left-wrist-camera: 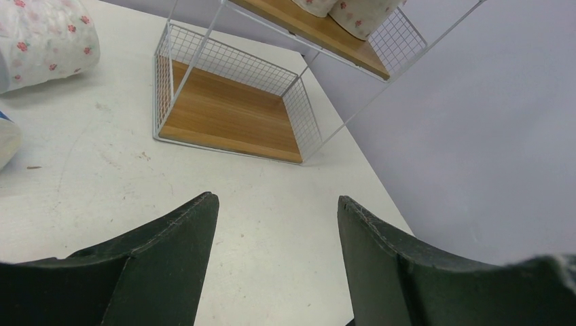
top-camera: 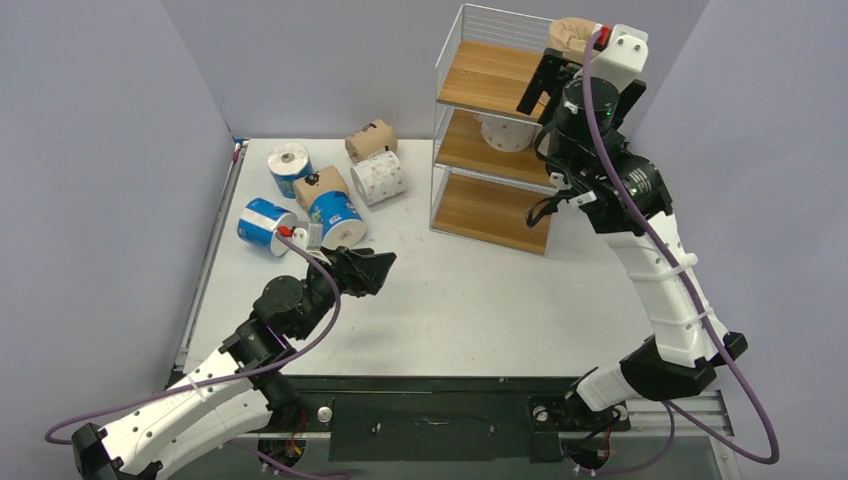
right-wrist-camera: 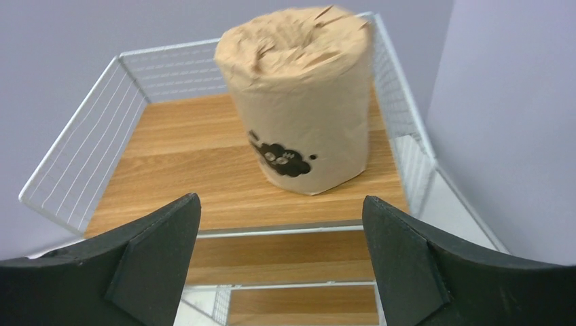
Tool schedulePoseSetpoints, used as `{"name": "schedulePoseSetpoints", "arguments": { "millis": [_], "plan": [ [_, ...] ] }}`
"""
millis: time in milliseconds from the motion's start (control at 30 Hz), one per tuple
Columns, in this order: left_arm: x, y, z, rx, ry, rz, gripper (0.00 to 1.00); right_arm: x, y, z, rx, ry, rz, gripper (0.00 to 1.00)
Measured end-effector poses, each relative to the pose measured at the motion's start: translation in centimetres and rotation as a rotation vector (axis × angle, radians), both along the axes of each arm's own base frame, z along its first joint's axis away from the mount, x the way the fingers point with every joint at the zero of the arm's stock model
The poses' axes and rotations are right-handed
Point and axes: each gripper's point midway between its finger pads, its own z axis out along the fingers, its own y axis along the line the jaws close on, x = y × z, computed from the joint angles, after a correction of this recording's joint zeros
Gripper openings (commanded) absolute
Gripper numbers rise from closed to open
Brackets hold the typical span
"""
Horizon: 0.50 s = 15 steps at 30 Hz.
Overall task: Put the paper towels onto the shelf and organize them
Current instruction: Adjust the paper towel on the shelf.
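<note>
Brown roll [right-wrist-camera: 299, 102] stands upright on the top board of the shelf [right-wrist-camera: 88, 166], axis vertical, black mark facing the right gripper [right-wrist-camera: 280, 200], which gapes wide, empty; left gripper [left-wrist-camera: 278, 199] likewise.

Matt, crinkled paper roll [right-wrist-camera: 299, 102]; wire shelf [right-wrist-camera: 75, 156], seemingly smooth wood boards [right-wrist-camera: 183, 163].

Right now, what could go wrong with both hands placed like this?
The open right hand is close to the wire rim of the shelf; pulling back carelessly could snag it or tip the upright brown roll. The left hand is near a blue roll lying sideways; a nudge may send it off the table.
</note>
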Motion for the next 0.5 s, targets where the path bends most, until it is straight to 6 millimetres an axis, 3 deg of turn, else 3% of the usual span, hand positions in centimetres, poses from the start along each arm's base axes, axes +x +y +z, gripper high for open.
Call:
{"name": "schedulePoseSetpoints", "arguments": {
  "millis": [267, 500],
  "plan": [
    [-0.2, -0.9, -0.8, 0.002, 0.031, -0.037, 0.63, -1.5, -3.0, 2.9, -0.048, -0.035, -0.113, 0.85],
    [-0.3, -1.0, -0.8, -0.007, 0.039, -0.044, 0.63, 1.4, -2.0, 0.5, -0.151, 0.039, -0.141, 0.85]
  ]
}}
